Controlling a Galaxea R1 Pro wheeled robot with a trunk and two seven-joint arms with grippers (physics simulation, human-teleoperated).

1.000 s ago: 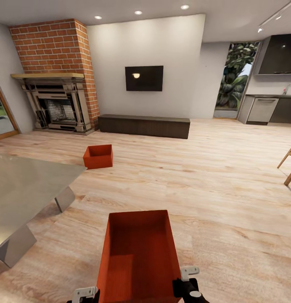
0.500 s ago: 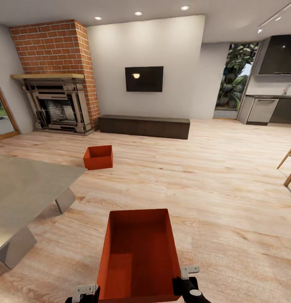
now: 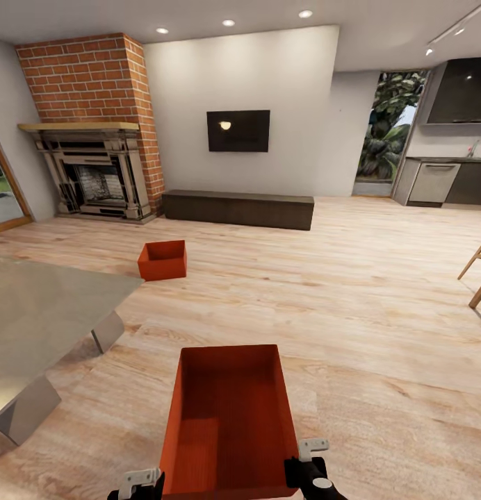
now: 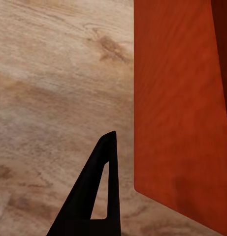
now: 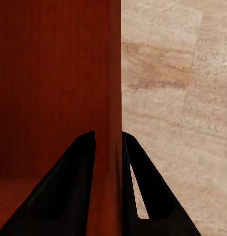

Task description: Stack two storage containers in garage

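Observation:
Two red-orange storage containers are in the living room. The near container (image 3: 230, 417) is right in front of me over the light wood planks; I cannot tell whether it rests on them. My right gripper (image 3: 306, 464) is at its right wall. In the right wrist view the gripper (image 5: 107, 136) is shut on that wall (image 5: 54, 88), one finger on each side. My left gripper (image 3: 139, 482) is beside the container's left wall. One left finger (image 4: 98, 196) shows, a small gap away from the outer wall (image 4: 182, 108). The far container (image 3: 162, 259) sits on the planks ahead.
A low grey table (image 3: 39, 312) juts in from the left, close to the near container. A brick fireplace (image 3: 94, 125), a wall TV (image 3: 238, 130) and a long dark bench (image 3: 238, 207) line the far wall. Chair legs (image 3: 480, 274) show at the right edge.
The near container and both grippers sit a touch higher in the head view. The far container has not moved.

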